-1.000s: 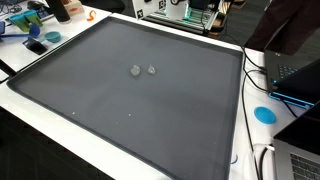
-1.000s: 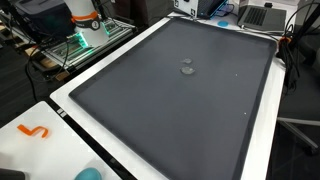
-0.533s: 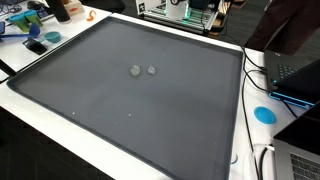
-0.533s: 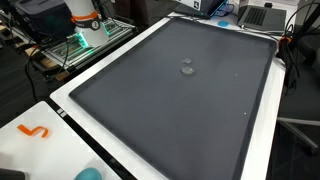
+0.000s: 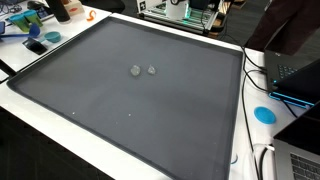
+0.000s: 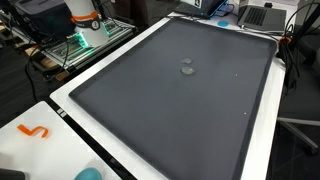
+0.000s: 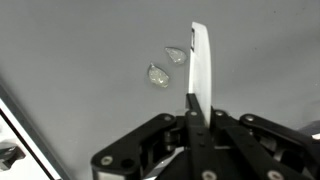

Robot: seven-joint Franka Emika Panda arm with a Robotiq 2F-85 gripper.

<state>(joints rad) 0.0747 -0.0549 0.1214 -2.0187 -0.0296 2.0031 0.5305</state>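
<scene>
Count: one claw (image 7: 195, 112), two bits (image 7: 157, 75), one mat (image 7: 80, 50), two tables (image 5: 40, 100).

Claw: seen in the wrist view only, coming in from the bottom edge. Its fingers (image 7: 201, 70) are closed on one thin pale blade. The blade is seen between them. Neither exterior view shows the claw.

Bits: two small, pale, glassy pieces lie on the mat. In the wrist view they sit just beside each other but apart, to the left of the blade. The nearer one lies just beside the blade's edge in the picture. The claw touches neither bit, and it is well above the mat. In both exterior views the bits (image 5: 143, 70) (image 6: 187, 67) lie near the middle of the mat, somewhat toward its far edge and well apart from every border.

Mat: one, dark grey, flat, covering most of one white table in both exterior views (image 5: 120, 110) (image 6: 170, 110).

Surroundings: one blue disc (image 5: 264, 114) on the table beside the mat's edge. One orange squiggle (image 6: 34, 131) on the other table near a mat corner. Two laptops stand off the mat, past the disc.

Change from the earlier frames: the claw has moved up a little. In both exterior views the bits, mat, disc and squiggle lie as they did a second ago.
</scene>
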